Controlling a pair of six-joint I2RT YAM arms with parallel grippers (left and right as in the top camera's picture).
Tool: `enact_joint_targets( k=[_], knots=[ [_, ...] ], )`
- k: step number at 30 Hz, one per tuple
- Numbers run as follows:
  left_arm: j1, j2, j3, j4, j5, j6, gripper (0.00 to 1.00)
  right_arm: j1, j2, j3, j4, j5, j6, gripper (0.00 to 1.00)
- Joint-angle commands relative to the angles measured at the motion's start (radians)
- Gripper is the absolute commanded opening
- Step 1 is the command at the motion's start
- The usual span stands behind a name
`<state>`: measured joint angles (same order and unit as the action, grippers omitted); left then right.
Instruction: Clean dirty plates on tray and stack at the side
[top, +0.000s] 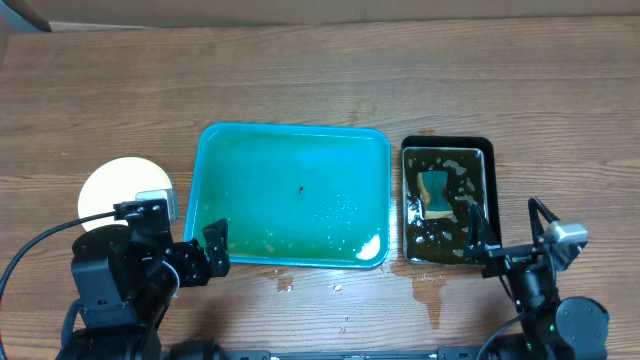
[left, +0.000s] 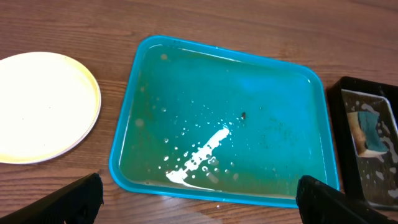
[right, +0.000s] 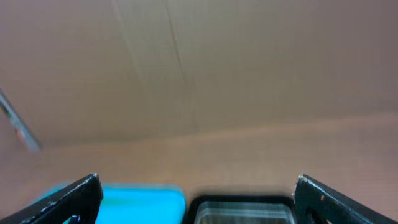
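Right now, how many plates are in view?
1. A pale round plate sits on the wooden table left of the teal tray; none lie on the tray. Others could be stacked under it, hidden from these views.

Overhead: bright, even light from above; shadows soft and faint; plate (top: 115, 190) blown out to near white; glare patch on wet tray (top: 290, 190) at near right corner. Left wrist: sharp; white streak of reflected light on tray water. Right wrist: blurred throughout, dimmer, brownish; tray and pan (right: 242, 202) smeared at bottom edge.
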<state>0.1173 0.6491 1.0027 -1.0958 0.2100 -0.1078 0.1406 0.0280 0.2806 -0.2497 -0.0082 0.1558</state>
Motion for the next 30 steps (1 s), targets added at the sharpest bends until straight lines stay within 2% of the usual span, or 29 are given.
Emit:
enact_joint_targets(
  k=[1,4,7,13,30],
  knots=[
    [-0.002,-0.002,-0.005,0.000,0.016,0.011,1.00,-0.021,-0.025,-0.105,0.139,0.007,-0.003,1.00],
    [-0.002,-0.002,-0.005,0.000,0.016,0.011,1.00,-0.035,-0.025,-0.203,0.309,0.007,-0.003,1.00],
    [-0.002,-0.002,-0.005,0.000,0.016,0.011,1.00,-0.040,-0.025,-0.277,0.386,0.008,-0.005,1.00],
    [-0.002,-0.002,-0.005,0.000,0.016,0.011,1.00,-0.046,-0.026,-0.272,0.174,-0.013,-0.033,1.00],
    [-0.002,-0.002,-0.005,0.000,0.016,0.011,1.00,-0.045,-0.025,-0.272,0.166,-0.012,-0.033,1.00]
  ],
)
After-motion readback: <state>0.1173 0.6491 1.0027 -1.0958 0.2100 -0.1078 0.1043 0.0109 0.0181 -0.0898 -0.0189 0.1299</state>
